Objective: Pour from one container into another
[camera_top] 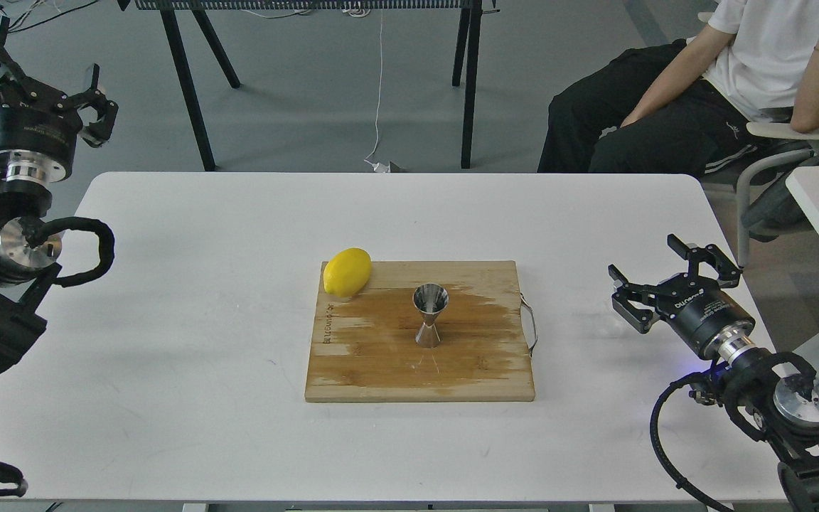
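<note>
Head view: steel jigger (430, 315) stands upright at centre frame on a wooden cutting board (381, 370), its upper cone open toward the camera, its long axis vertical. Finish is shiny and mirror-like, the waist narrow, the base cone sitting flat on the board. A dark wet-looking patch spreads on the board around and to the right of it.

Clear cup — hard to make out in frame. It is not on the board, but on the white tabletop (203, 284) just right of it, and not in either tool. So the pour source is on the tabletop here; it is almost too transparent to pick out.

Right tool (665, 274) sits at right of frame, above the tabletop's right edge, fingers spread apart and empty, pointing toward upper left. The jigger lies to its left and slightly lower in frame, well apart. Left tool (36, 75) is at upper left, raised beyond the tabletop's far left corner, fingers also spread and holding nothing. The jigger is down and to the right of it, farther off than from the right tool.

My read: the right arm is the nearer one, with the clear cup on the tabletop between it and the board's handle (530, 323) side.

Lemon (347, 272) lies on the board's upper left corner, near the jigger but not touching — on the side away from the right tool, so not in the way.
</note>
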Tool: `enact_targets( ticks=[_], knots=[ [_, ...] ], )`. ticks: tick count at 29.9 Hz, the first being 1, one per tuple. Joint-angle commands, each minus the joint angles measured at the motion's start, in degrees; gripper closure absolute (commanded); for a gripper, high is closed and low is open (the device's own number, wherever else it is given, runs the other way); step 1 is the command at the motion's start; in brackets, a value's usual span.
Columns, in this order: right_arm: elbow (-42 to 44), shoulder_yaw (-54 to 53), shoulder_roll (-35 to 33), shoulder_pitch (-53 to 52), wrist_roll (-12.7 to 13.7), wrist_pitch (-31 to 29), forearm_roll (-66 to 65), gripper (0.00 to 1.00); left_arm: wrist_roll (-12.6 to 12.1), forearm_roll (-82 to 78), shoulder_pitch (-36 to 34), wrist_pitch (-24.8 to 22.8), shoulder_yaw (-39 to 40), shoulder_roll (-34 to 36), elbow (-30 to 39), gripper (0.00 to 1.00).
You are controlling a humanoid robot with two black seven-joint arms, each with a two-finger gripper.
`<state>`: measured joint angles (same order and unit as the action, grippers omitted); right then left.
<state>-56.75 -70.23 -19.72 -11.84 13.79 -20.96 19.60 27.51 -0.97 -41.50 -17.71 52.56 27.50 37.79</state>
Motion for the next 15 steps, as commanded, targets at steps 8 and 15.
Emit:
enact_targets(
  ticks=[8, 15],
  knots=[
    [3.7, -1.1, -0.9, -13.0, -5.3, -3.1, -9.1, 0.00, 0.0, 0.0, -0.1, 0.0, 0.0, -0.3, 0.0, 0.00],
    [10.0, -1.0, -1.0, -21.0, -13.2, -4.5, -9.5, 0.00, 0.0, 0.0, 0.0, 0.0, -0.2, -1.0, 0.0, 0.00]
  ],
)
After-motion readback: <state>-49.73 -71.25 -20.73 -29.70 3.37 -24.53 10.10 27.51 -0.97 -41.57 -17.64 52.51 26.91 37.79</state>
